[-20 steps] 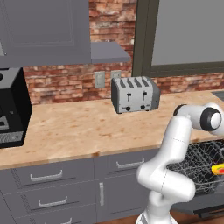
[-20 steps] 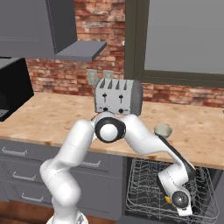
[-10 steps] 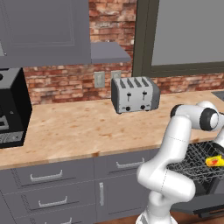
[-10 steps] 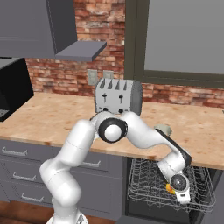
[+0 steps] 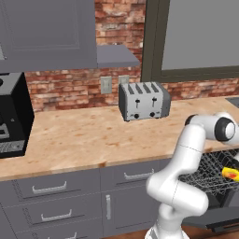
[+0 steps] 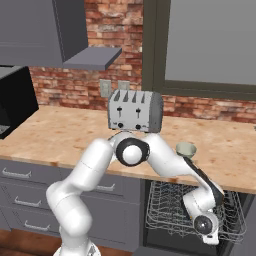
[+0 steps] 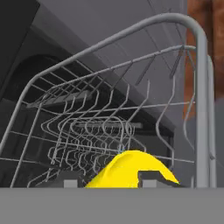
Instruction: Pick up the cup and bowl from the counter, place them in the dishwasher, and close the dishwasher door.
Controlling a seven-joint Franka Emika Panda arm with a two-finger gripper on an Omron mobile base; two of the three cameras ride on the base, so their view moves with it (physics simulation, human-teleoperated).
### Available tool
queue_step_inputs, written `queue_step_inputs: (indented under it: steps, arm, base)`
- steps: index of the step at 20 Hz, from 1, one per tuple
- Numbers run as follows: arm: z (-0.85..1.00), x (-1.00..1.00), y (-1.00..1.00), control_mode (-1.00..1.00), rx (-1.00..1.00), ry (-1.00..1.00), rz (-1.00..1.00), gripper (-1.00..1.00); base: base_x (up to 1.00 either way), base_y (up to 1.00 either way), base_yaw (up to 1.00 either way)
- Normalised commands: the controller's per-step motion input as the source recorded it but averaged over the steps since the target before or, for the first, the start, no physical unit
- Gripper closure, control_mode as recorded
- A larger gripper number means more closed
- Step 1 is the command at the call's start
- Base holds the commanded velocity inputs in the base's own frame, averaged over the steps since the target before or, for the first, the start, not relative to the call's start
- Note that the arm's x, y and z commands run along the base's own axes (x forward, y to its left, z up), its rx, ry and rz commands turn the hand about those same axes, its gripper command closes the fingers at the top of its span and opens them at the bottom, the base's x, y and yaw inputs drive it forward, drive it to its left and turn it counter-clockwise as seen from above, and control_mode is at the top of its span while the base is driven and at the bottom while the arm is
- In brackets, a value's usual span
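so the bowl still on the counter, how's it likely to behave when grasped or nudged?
The bowl looks small and rigid, probably light. Its rounded sides and smooth grey-green finish suggest it could slip from the fingers or slide on the counter if nudged. It sits near the front edge above the open dishwasher, so a push might drop it.

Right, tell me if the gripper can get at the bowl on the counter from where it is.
Not yet, it still holds the yellow cup. The bowl sits apart from the toaster near the counter front edge, just above the dishwasher rack where the gripper is; it must lift out first.

Speckled wood-look counter point(image 5: 84, 140); grey wire rack point(image 7: 109, 131); smooth yellow cup point(image 7: 127, 173).
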Motion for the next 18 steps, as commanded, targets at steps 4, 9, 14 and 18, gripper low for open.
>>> queue_step_inputs:
  steps: [4,9,14,18]
  arm:
    - [-0.26,-0.62,-0.14,-1.0,-0.04,-0.17,0.01,-1.0]
    - [0.28,-0.04,-0.05,-1.0,0.0,-0.14,0.02,-1.0]
    - [0.82,-0.03,-0.07,-1.0,0.01,-0.13,0.05,-1.0]
    - [0.53,-0.01,-0.05,-1.0,0.01,-0.04,0.15,-1.0]
  base:
    - [0.0,0.0,0.0]
    - [0.0,0.0,0.0]
    - [0.0,0.0,0.0]
    - [0.0,0.0,0.0]
